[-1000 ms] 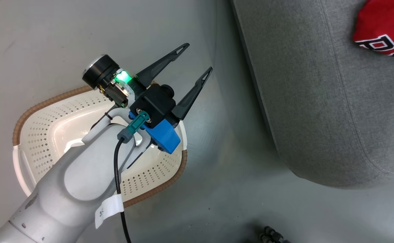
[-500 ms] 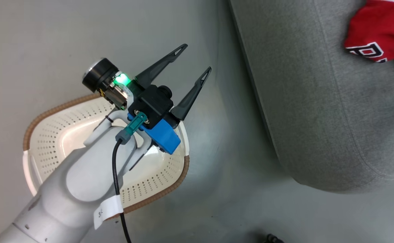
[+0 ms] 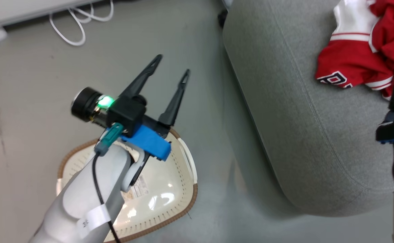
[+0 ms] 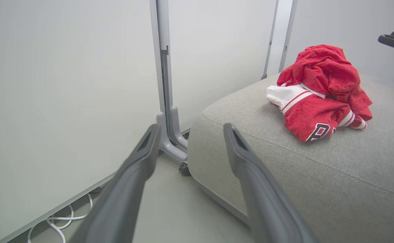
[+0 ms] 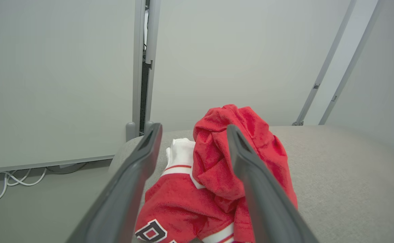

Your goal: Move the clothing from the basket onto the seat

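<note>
The clothing [image 3: 352,64] is lying on the seat [image 3: 301,118], and the basket [image 3: 183,206] beside the seat is looking empty, so the task is seemingly finishing. The left gripper [image 3: 172,64] and right gripper [image 5: 193,127] are hanging spread, holding nothing.

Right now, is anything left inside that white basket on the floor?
Inside the basket, what shows is bare apart from a label on its floor. The left forearm covers its left part, so that stretch is hidden. The red clothing lies on the seat.

Grey floor [image 3: 31,84] carrying basket [image 3: 163,202], seat [image 3: 284,118] and looped white cable [image 3: 78,20] near the wall. Heaped on seat: red clothing [image 3: 352,64], apparently two garments, well apart from basket.
</note>
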Robot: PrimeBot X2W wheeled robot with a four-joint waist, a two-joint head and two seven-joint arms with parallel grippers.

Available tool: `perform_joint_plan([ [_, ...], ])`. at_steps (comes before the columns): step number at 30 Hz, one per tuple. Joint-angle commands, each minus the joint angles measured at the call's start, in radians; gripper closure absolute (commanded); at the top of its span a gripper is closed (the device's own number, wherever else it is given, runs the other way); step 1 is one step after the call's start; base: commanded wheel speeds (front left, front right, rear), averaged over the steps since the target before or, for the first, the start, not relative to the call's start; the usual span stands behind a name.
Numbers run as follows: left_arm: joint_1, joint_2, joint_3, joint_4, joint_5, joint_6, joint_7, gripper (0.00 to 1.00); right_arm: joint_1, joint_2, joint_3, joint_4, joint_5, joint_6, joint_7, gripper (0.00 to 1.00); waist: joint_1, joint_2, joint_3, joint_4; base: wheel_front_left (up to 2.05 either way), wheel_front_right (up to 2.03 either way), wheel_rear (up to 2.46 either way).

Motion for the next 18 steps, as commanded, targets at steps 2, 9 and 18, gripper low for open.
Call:
perform_joint_plan([
  [2, 0.053, -0.003, 0.059, -0.018, 0.002, 0.013, -0.004, 0.00, 0.042, 0.012, 0.042, -0.032, 0.003, 0.000, -0.003, 0.00, 0.0001, 0.0000, -0.093, 0.040, 0.00, 0.00, 0.00],
  [9, 0.169, -0.016, 0.223, -0.059, 0.016, 0.022, -0.005, 0.00, 0.113, 0.031, 0.140, -0.086, 0.014, 0.000, -0.003, 0.00, 0.0001, 0.0000, -0.190, 0.107, 0.00, 0.00, 0.00],
  [18, 0.315, -0.054, 0.414, -0.083, 0.062, 0.004, -0.004, 0.00, 0.187, 0.049, 0.246, -0.078, 0.048, 0.000, -0.003, 0.00, 0.0001, 0.0000, -0.287, 0.178, 0.00, 0.00, 0.00],
])
